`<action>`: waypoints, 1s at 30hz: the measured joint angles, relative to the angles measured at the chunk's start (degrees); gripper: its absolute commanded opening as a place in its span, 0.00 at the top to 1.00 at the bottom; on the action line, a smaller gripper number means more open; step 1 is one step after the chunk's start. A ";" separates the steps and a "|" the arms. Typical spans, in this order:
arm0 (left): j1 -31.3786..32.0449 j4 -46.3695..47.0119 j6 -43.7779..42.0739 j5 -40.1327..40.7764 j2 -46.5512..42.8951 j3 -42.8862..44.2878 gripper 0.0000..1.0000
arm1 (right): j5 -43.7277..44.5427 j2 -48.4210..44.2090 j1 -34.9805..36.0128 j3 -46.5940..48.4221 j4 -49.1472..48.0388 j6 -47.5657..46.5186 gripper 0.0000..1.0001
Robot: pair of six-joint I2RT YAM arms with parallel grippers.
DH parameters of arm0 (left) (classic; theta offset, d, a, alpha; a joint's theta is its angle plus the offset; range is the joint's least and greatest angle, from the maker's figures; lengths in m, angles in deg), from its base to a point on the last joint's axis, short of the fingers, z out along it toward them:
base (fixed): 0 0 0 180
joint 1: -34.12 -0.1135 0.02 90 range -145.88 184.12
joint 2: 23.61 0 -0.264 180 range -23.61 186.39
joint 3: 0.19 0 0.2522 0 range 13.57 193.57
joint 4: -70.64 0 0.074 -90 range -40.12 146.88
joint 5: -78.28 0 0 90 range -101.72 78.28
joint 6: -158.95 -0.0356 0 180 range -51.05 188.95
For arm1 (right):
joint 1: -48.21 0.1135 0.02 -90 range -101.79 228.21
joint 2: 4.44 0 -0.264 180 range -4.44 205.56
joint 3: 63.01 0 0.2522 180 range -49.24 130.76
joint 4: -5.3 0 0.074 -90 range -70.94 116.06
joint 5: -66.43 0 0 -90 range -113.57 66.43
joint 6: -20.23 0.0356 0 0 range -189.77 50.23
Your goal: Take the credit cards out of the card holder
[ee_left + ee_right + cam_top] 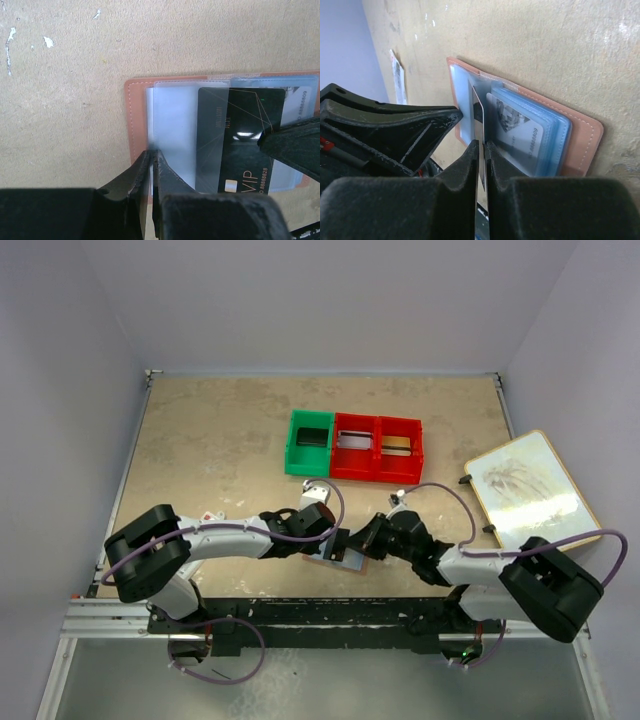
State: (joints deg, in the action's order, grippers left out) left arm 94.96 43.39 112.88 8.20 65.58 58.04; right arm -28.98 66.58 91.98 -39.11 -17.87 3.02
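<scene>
Slippage is looming as the chief hazard. My right gripper (481, 146) is pinching only the thin edge of the black card (235, 135), jaws pressed almost together. That narrow hold may be giving way if the clear sleeve (175, 125) is clinging to the card.

Dragging is the second hazard. My left gripper (151, 159), jaws pressed together, is pinching the near edge of the card holder (136, 125) at a single spot. A crooked pull may be swinging the whole holder around that spot, or lifting it along with the card.

The card holder is lying open on the table (220, 440), between my two arms and well apart from the bins. It is carrying the black card, half out of its sleeve. It is also carrying a stack of blue sleeves (555, 135), the top one showing a pale printed card.

Farther back, the green bin (292, 445) is holding something dark. The middle red bin (352, 473) is holding a pale flat piece and the right red bin (400, 477) a tan one, all too small for naming.
</scene>
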 measured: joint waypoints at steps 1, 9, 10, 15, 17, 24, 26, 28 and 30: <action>0.00 0.04 0.00 -0.04 0.00 -0.02 0.97 | -0.11 0.15 -0.02 0.00 0.13 -0.07 0.85; 0.00 0.09 -0.02 -0.22 0.00 0.00 0.97 | -1.86 5.03 -0.02 0.26 -3.50 -0.39 0.77; 0.00 0.09 -0.02 -0.22 0.00 -0.02 0.97 | -2.19 5.88 -0.02 0.48 -4.44 -0.44 0.77; 0.00 0.11 0.00 -0.22 0.00 -0.02 0.97 | -3.69 8.81 -0.02 1.60 -6.71 -1.09 0.82; 0.00 0.09 0.04 -0.20 0.00 -0.02 0.98 | -4.26 9.57 -0.02 2.05 -6.97 -1.49 0.87; 0.33 -0.37 1.60 2.29 -1.64 -1.36 0.98 | -4.13 8.24 -0.02 2.08 -6.60 -2.27 0.98; 0.33 -1.16 1.81 3.08 -2.40 -1.86 0.97 | -3.48 6.36 -0.02 2.01 -6.03 -2.49 0.99; 0.31 -1.55 1.99 3.61 -2.71 -1.95 0.93 | -2.95 4.98 -0.02 2.01 -5.35 -2.86 0.99; 0.33 -1.64 2.12 3.87 -2.86 -1.95 0.90 | -2.60 4.17 -0.02 2.01 -4.70 -3.19 0.99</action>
State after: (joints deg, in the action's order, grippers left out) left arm 95.28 41.75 115.00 12.07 62.72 56.09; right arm -31.58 70.76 91.96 -37.10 -22.57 -0.17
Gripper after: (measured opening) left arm 0.060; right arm 0.019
